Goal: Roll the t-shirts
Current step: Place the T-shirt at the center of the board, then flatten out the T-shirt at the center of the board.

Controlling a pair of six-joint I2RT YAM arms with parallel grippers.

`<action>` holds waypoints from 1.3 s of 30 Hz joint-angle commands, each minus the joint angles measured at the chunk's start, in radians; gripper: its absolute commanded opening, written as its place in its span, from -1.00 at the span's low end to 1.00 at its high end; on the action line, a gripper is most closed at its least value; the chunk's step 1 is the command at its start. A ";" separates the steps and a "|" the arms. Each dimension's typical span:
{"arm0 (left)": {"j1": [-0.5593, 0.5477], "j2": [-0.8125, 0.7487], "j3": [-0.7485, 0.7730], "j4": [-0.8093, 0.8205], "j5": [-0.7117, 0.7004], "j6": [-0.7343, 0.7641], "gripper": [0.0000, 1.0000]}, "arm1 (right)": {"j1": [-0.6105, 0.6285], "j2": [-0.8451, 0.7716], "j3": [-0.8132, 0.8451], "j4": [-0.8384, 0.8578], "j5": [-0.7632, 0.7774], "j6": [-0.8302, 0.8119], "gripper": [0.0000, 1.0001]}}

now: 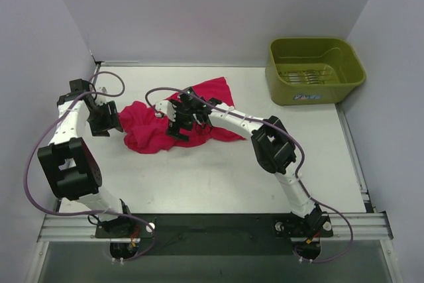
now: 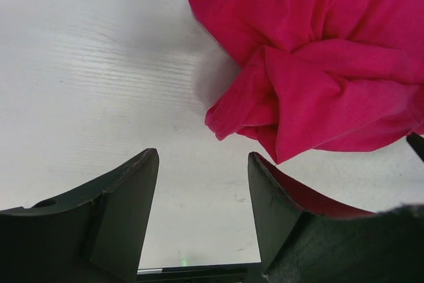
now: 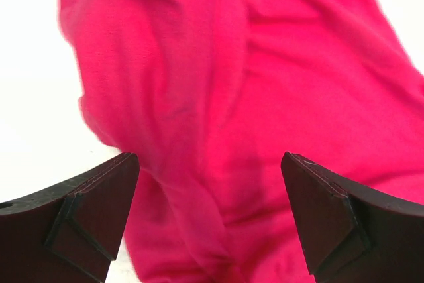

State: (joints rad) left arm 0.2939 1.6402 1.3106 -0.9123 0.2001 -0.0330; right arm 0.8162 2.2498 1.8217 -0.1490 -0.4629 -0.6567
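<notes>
A magenta-red t-shirt [image 1: 149, 129] lies crumpled on the white table, left of centre. My left gripper [image 1: 106, 118] is open and empty, just left of the shirt's edge. In the left wrist view its fingers [image 2: 126, 197] stand over bare table, with a bunched fold of the shirt [image 2: 311, 77] up right. My right gripper [image 1: 180, 122] is open directly over the middle of the shirt. In the right wrist view the shirt [image 3: 265, 84] fills the space between the wide-apart fingers [image 3: 99, 197]. No neck label shows.
An olive-green plastic bin [image 1: 313, 69] stands at the back right of the table [image 1: 218, 177]. Grey walls close in the left, back and right. The arms' mounting rail [image 1: 212, 225] runs along the near edge.
</notes>
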 commanded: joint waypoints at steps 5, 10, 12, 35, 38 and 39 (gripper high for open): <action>0.010 -0.042 0.018 0.015 0.021 -0.016 0.33 | 0.032 0.042 0.034 -0.092 -0.112 -0.047 0.89; 0.017 -0.049 0.007 0.021 0.010 -0.016 0.33 | 0.038 0.082 0.077 -0.112 -0.109 -0.064 0.53; 0.021 -0.052 0.004 0.023 0.009 -0.015 0.33 | 0.038 0.100 0.114 -0.118 -0.097 -0.051 0.26; 0.048 -0.246 -0.034 0.193 0.076 0.014 0.33 | 0.175 -0.648 0.184 -0.225 0.084 0.069 -1.00; 0.048 -0.240 0.025 0.179 0.111 0.027 0.34 | 0.196 -0.694 0.249 -0.224 0.151 0.068 -1.00; 0.047 -0.240 0.042 0.178 0.120 0.027 0.34 | 0.198 -0.705 0.270 -0.224 0.174 0.069 -1.00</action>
State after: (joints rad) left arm 0.3367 1.4197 1.2564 -0.7753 0.2558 -0.0303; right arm 1.0084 1.5616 2.0308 -0.3641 -0.4065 -0.5911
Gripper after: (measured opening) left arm 0.668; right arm 0.065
